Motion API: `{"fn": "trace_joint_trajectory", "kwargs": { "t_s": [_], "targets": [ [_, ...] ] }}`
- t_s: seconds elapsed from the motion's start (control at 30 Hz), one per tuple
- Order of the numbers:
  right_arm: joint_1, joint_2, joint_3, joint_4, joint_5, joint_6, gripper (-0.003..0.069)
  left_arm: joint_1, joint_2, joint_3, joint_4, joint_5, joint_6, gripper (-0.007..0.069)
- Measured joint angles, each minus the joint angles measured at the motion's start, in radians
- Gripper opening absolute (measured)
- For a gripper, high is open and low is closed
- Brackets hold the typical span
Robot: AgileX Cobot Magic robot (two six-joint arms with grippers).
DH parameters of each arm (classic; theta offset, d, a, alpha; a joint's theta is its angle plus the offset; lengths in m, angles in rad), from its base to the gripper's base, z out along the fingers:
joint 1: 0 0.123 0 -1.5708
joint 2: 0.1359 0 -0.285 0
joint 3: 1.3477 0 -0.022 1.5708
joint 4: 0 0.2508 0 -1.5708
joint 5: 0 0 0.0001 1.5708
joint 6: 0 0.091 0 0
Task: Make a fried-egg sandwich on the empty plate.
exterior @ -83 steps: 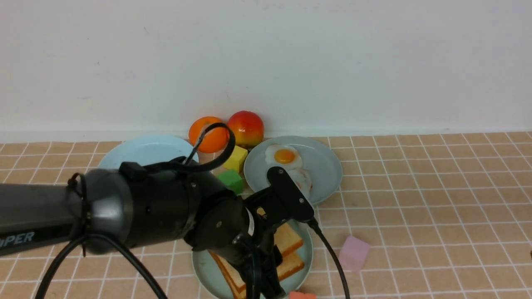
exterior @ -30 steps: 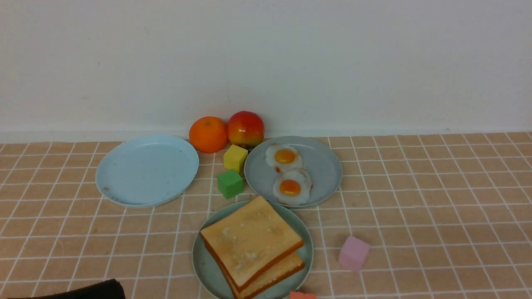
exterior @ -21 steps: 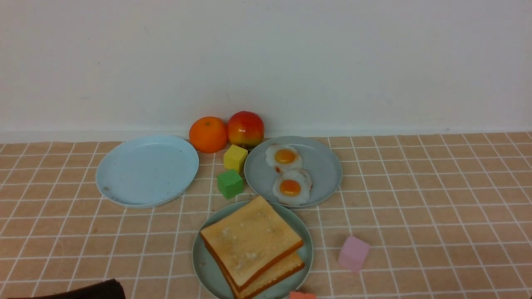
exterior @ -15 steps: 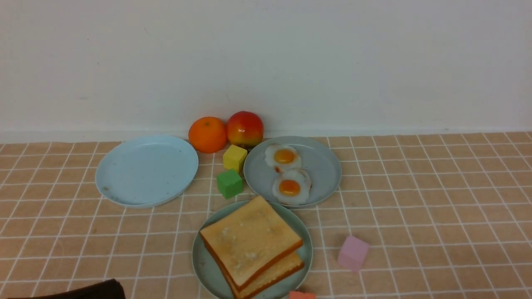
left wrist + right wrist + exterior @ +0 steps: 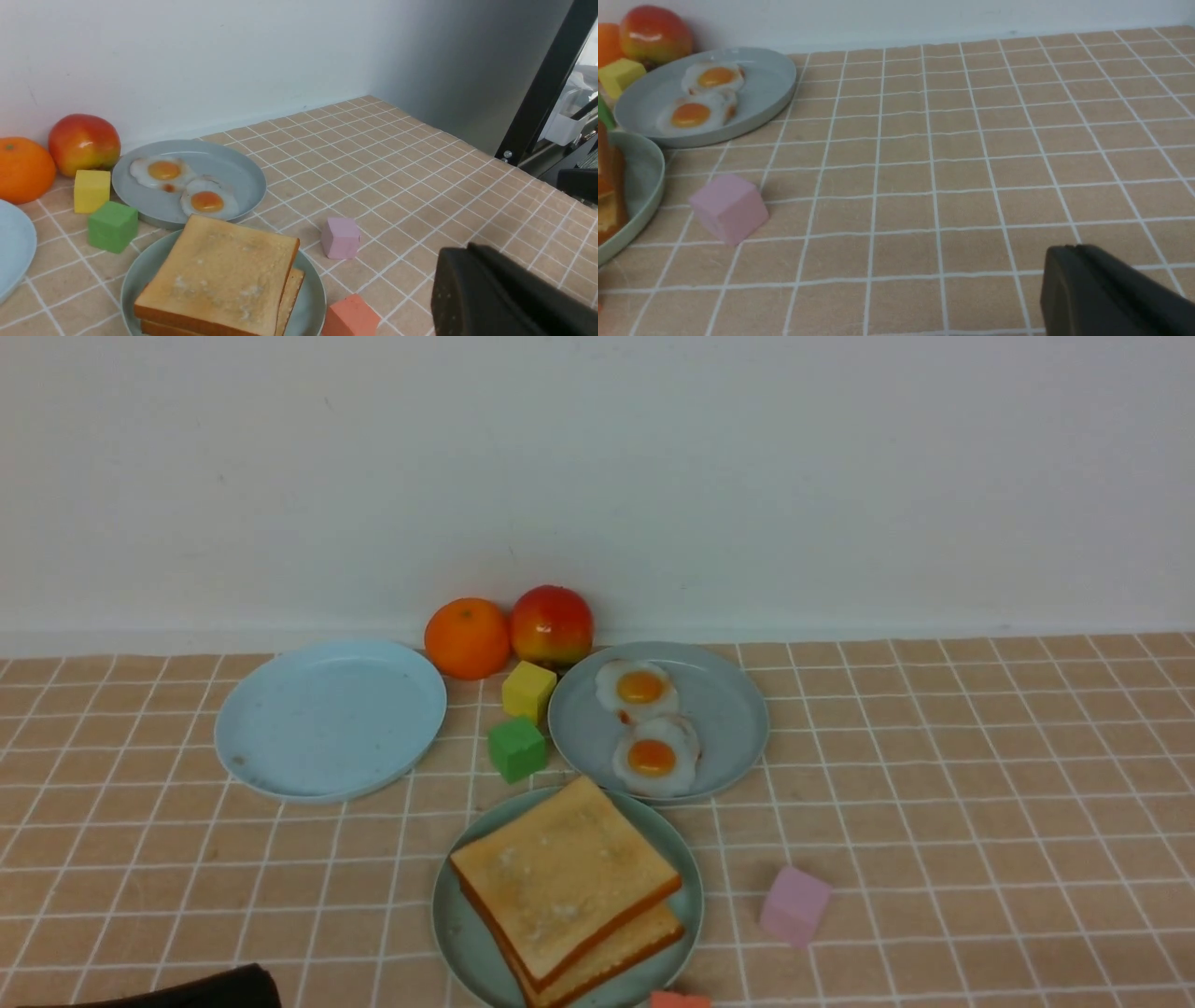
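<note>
Two toast slices (image 5: 565, 882) lie stacked on the mint-green plate (image 5: 450, 933) near the front edge, the top one turned a little askew. What lies between them is hidden. Two fried eggs (image 5: 652, 758) sit on the greyish-blue plate (image 5: 728, 709) just behind. My left gripper (image 5: 467, 252) is shut and empty, high over the table beside the toast plate (image 5: 140, 275). My right gripper (image 5: 1069, 249) is shut and empty, over bare tiles well to the right of the pink cube (image 5: 728, 212). In the front view only a dark part of the left arm (image 5: 187, 989) shows.
A light blue plate (image 5: 329, 719) sits at the back left with nothing on it. An orange (image 5: 467, 637) and an apple (image 5: 551, 623) stand by the wall. Yellow (image 5: 528, 691) and green (image 5: 516, 748) cubes lie between the plates, with pink (image 5: 794, 905) and salmon (image 5: 680, 1000) cubes near the toast plate.
The left arm, which stood over the toast plate, has drawn back out of the front view and left the stacked slices behind. Over the last second nothing has visibly moved.
</note>
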Motion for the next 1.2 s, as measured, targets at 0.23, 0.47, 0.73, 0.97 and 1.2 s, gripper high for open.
{"fn": "trace_joint_trajectory", "kwargs": {
  "t_s": [0.23,0.47,0.73,0.97,1.2],
  "targets": [
    [0.0,0.0,0.0,0.008,0.0,-0.009,-0.0015,0.0,0.0,0.0,-0.001,0.0,0.0,-0.0013],
    [0.0,0.0,-0.002,0.142,0.016,-0.228,-0.0015,0.0,0.0,0.0,-0.001,0.0,0.0,-0.001],
    [-0.003,0.0,-0.007,0.222,0.04,-0.319,-0.0014,0.0,0.0,0.0,-0.001,0.0,0.0,-0.0008],
    [-0.006,0.0,-0.007,0.223,0.041,-0.321,-0.001,0.0,0.0,0.0,-0.001,0.0,0.0,-0.0002],
    [-0.006,0.0,-0.007,0.225,0.043,-0.321,-0.0006,0.0,0.0,0.0,-0.001,0.0,0.0,-0.0001]
  ]
}}
